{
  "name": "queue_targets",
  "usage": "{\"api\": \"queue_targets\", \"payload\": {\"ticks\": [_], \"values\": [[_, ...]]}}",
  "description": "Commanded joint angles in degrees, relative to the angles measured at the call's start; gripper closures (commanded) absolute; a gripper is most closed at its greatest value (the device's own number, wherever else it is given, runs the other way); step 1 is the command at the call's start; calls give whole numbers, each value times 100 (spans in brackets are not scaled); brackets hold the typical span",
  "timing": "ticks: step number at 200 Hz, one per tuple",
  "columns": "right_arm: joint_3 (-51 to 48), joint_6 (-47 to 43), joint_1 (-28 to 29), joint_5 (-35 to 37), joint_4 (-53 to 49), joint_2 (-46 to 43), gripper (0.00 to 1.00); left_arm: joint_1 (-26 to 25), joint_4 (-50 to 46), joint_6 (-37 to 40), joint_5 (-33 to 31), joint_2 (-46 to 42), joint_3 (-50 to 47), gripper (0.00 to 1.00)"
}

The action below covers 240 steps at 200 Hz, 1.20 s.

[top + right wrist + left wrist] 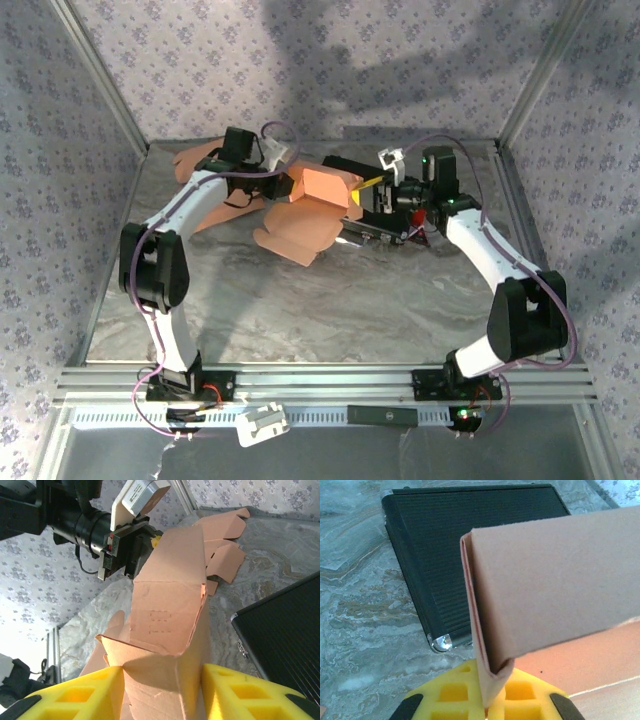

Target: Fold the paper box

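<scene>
Nothing legible anywhere. Dark print on the white housing (pixel 139 495), up and to the left, well beyond the tips of the right gripper (pixel 162 677), too small and blurred to read. On the paper box (pixel 170 605) between those fingers, just past the tips, only a small dashed rectangle (pixel 159 622), without letters or numbers.

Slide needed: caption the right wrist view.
Right gripper is part open at the paper box's near end; left gripper pinches its far edge.
</scene>
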Motion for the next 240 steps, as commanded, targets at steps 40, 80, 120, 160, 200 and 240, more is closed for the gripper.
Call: {"api": "queue_targets", "payload": {"ticks": [40,80,120,160,200,240], "values": [[436,-470,558,1079,-677,-11,55,-215,-160,-403,-609,-363,141,100],[449,-505,963,2567,-892,-133,55,-375,-136,-662,-1094,-626,-36,100],[429,-461,1320,3986,-971,-256,56,-523,-204,-813,-1448,-839,-137,100],[573,-373,1562,4805,-1052,-167,58,-659,-338,-806,-1678,-954,-120,100],[807,-132,1678,5571,-1181,10,58,-716,-527,-915,-2074,-983,-59,100],[1087,46,1881,5941,-1261,283,58,-987,-801,-1343,-2797,-967,151,100]]}}
